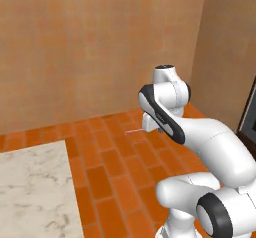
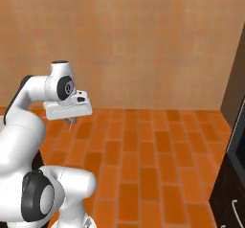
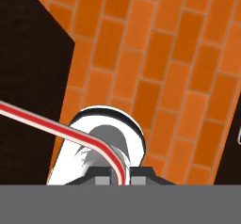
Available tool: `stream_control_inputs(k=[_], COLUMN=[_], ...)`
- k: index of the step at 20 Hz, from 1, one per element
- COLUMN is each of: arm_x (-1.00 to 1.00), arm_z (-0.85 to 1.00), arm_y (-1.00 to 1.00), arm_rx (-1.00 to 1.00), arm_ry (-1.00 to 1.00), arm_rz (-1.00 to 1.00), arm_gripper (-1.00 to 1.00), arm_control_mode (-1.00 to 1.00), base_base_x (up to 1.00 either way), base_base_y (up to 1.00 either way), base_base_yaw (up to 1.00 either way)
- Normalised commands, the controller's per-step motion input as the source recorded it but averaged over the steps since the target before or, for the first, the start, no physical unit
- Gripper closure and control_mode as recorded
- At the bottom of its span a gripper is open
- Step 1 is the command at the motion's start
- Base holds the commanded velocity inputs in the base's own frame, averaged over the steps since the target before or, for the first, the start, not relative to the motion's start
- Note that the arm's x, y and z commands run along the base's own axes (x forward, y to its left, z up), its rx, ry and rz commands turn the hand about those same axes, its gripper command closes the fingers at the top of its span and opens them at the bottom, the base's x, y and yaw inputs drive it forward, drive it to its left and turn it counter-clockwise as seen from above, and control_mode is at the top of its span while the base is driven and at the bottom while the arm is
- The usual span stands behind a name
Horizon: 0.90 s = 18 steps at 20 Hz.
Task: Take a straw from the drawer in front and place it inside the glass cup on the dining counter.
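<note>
Nearest the lens in the hand view, the gripper [image 3: 121, 178] has its 2 dark fingertips closed tight on the straw [image 3: 56, 125], a thin red straw edged in white. The straw rises from between the tips, bends sharply, then runs off to the left edge of that view, above orange brick floor [image 3: 155, 77]. A dark block [image 3: 28, 68] takes up the left side of the same view; what it is cannot be told.

The left base view gives what the hand view does not: a corner of the dining counter [image 1: 30, 192], beige-white and marbled, at the lower left, well apart from the arm. There the straw [image 1: 133, 131] shows as a faint pink line sticking out leftward from under the hand, held in the air over the floor.

The right base view shows the gripper [image 2: 72, 120] from the other side, pointing down below the white hand, with a thin sliver of straw [image 2: 70, 125] hanging at the tips. At its right edge stands a dark cabinet [image 2: 232, 174] with a small silver handle [image 2: 235, 211] low down.

The floor is orange brick tile in both base views, and a plain tan wall [image 1: 100, 47] rises behind it. Nothing lies between the arm and the counter but bare tile.
</note>
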Motion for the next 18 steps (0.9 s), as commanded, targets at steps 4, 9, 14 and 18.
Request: stream_control_inputs(k=[4,9,14,18], arm_x=[0.00,0.00,0.00,0.00], arm_z=[0.00,0.00,0.00,0.00], arm_y=[0.00,0.00,0.00,0.00], arm_rx=[0.00,0.00,0.00,0.00], arm_ry=[0.00,0.00,0.00,0.00], arm_rz=[0.00,0.00,0.00,0.00], arm_gripper=[1.00,1.00,1.00,1.00], arm_control_mode=[1.00,1.00,1.00,1.00], base_base_x=[1.00,1.00,1.00,1.00], base_base_y=[0.02,0.00,0.00,0.00], base_base_yaw=[-0.06,0.00,0.19,0.48])
